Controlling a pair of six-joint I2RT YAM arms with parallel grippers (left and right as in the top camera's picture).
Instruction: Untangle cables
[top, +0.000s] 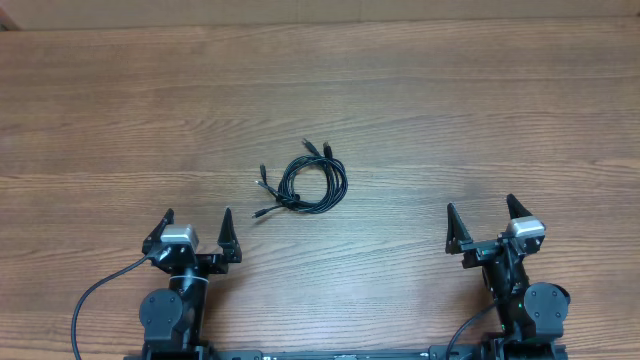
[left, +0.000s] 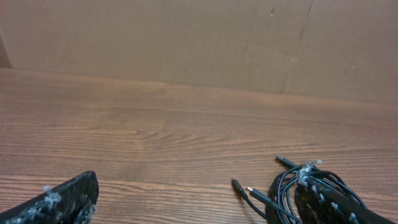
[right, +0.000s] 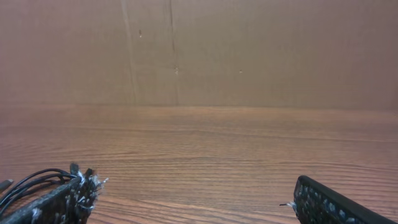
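The cables (top: 308, 182) lie in one coiled black bundle near the middle of the wooden table, with small plug ends sticking out at the top and left. My left gripper (top: 195, 228) stands open near the front edge, below and left of the bundle, holding nothing. In the left wrist view the cables (left: 287, 186) show at the lower right, partly behind the right finger. My right gripper (top: 482, 223) is open at the front right, well away from the bundle. The right wrist view catches the cables (right: 28, 182) at its far left edge.
A brown cardboard wall (left: 199, 37) rises along the far edge of the table (top: 120, 110). The arms' own thick black wires (top: 95, 295) trail near the bases at the front.
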